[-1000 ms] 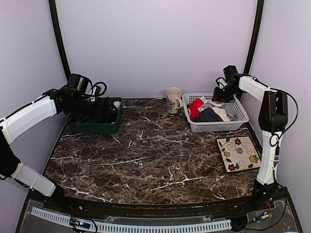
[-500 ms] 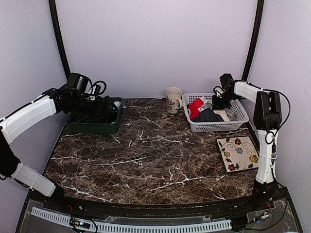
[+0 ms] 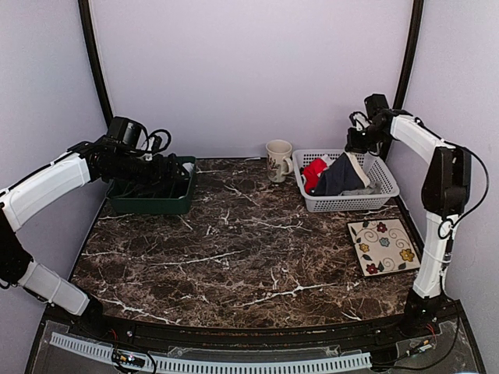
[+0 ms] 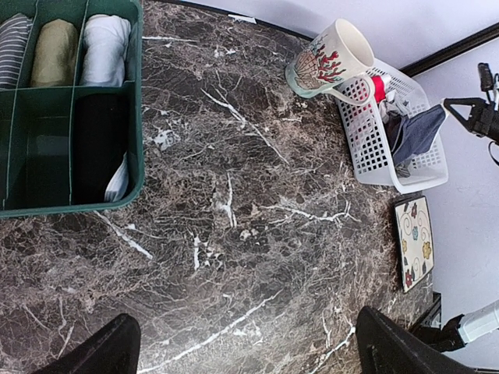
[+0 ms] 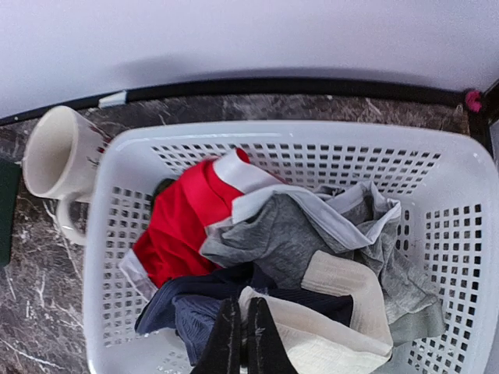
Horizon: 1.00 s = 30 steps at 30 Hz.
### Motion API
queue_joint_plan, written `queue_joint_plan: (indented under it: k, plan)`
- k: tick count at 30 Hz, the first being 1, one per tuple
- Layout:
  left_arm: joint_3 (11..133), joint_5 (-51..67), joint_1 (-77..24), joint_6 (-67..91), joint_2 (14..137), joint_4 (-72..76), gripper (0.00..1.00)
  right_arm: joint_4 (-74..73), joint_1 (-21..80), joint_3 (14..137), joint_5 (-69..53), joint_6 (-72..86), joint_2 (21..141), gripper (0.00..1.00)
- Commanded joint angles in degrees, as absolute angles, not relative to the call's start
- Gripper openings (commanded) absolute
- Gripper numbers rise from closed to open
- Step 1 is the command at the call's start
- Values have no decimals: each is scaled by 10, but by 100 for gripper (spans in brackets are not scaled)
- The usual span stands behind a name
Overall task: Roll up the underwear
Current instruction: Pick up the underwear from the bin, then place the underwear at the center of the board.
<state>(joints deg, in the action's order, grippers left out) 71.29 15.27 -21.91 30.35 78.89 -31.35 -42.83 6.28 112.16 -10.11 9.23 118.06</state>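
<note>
The white basket (image 5: pixel 312 140) holds the underwear: a red piece with white trim (image 5: pixel 183 226), a light grey piece (image 5: pixel 288 241) and a dark navy piece with a cream waistband (image 5: pixel 179 315). My right gripper (image 5: pixel 243 308) is shut on the navy piece at its waistband edge. In the top view the right gripper (image 3: pixel 355 153) is above the basket (image 3: pixel 343 204), and the navy piece (image 3: pixel 337 181) hangs from it, stretched upward, its lower end still in the basket. My left gripper (image 4: pixel 249 358) is open and empty above the table, next to the green tray (image 3: pixel 152 204).
The green divided tray (image 4: pixel 134 101) at the back left holds several rolled garments. A patterned mug (image 3: pixel 277 160) stands just left of the basket. A flowered tile (image 3: pixel 382 245) lies in front of the basket at the right.
My right gripper dipped into the basket, closed on the navy piece and rose, pulling it up. The left arm has not moved.
</note>
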Motion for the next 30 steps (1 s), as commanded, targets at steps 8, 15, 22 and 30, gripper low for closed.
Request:
queue_joint_plan:
  k: [8,15,22,30]
  plan:
    - [745,158,-212,279,790,-314,99,-399,129,1186,-185,77,1077,0]
    - [745,157,-209,278,784,-310,99,-371,235,1232,-252,80,1048,0]
    - [749,138,-206,282,769,-313,99,-300,363,1276,-311,134,1042,0]
    - [742,119,-184,280,734,-340,99,-225,393,1058,-336,166,931,0]
